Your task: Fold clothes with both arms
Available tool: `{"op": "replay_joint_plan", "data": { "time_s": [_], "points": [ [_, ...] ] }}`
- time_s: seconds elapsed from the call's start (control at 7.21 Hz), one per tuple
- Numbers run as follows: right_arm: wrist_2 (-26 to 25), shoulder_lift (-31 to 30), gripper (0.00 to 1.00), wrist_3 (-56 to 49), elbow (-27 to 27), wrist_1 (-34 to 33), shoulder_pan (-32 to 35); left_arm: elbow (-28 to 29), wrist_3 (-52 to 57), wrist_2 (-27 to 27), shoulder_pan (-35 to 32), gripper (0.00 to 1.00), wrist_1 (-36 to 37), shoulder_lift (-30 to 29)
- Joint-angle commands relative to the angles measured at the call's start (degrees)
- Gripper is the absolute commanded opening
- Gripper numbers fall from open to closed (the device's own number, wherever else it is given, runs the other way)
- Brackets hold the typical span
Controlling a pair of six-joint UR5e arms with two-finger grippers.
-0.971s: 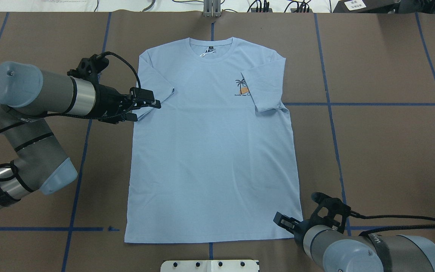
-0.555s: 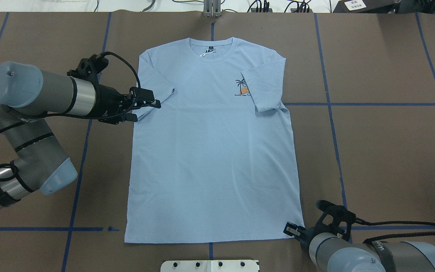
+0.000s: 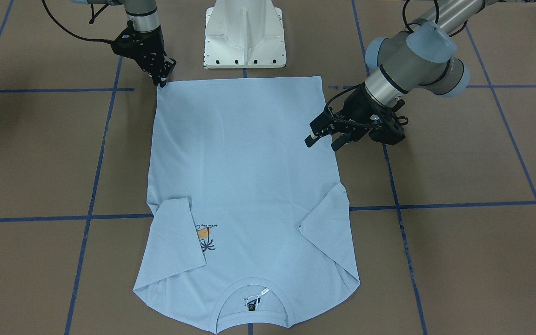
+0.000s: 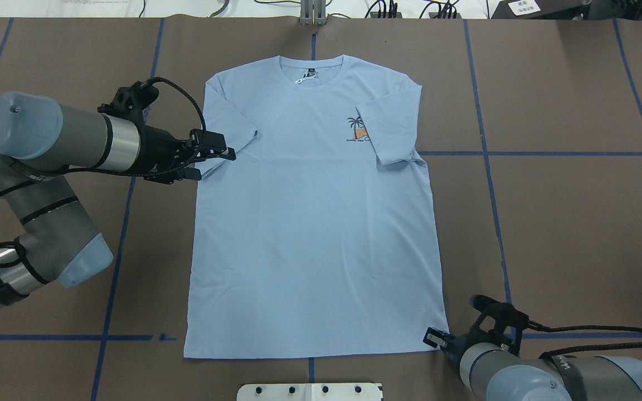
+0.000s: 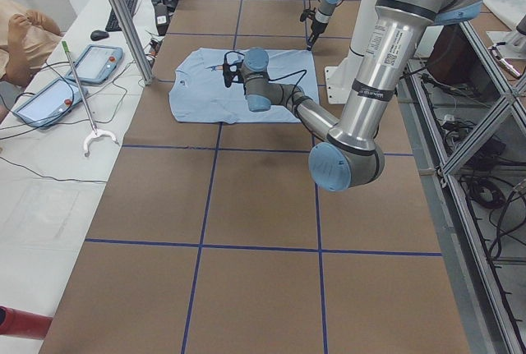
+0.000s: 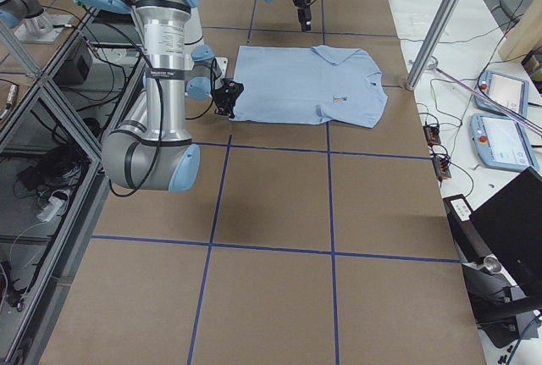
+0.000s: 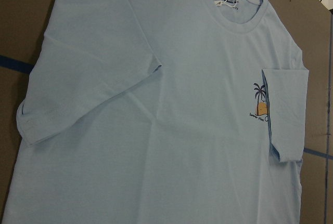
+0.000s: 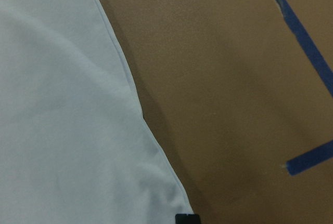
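The clothes are one light blue T-shirt (image 4: 315, 223) lying flat, chest print up, collar at the far edge, both sleeves folded in over the body; it also fills the left wrist view (image 7: 182, 130). My left gripper (image 4: 218, 166) hovers open over the folded left sleeve, fingers spread in the front-facing view (image 3: 322, 144). My right gripper (image 4: 435, 338) points down at the near right hem corner and is nearly shut. One fingertip (image 8: 187, 219) shows right at that corner of the cloth (image 8: 62, 130).
The white pedestal base (image 3: 244, 32) stands just behind the hem. Blue tape lines (image 4: 521, 153) cross the brown table. Cables (image 4: 410, 8) lie along the far edge. A person (image 5: 25, 34) and tablets (image 5: 94, 62) are beside the table's far side.
My right gripper has drawn back and to the right, coming down at the shirt's hem corner. The left arm has barely shifted. The shirt lies as before.
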Motion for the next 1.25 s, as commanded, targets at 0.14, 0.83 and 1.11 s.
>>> {"op": "replay_joint_plan", "data": {
  "time_s": [0.14, 0.83, 1.11],
  "points": [
    [-0.08, -0.29, 0.57, 0.00, 0.13, 0.00, -0.28, 0.06, 0.00, -0.03, 0.00, 0.99, 0.00, 0.01],
    [-0.17, -0.20, 0.15, 0.00, -0.22, 0.00, -1.07, 0.41, 0.00, 0.05, 0.00, 0.99, 0.00, 0.01],
    [-0.17, -0.20, 0.00, 0.00, -0.13, 0.00, -1.25, 0.24, 0.00, -0.03, 0.00, 0.99, 0.00, -0.08]
  ]
}}
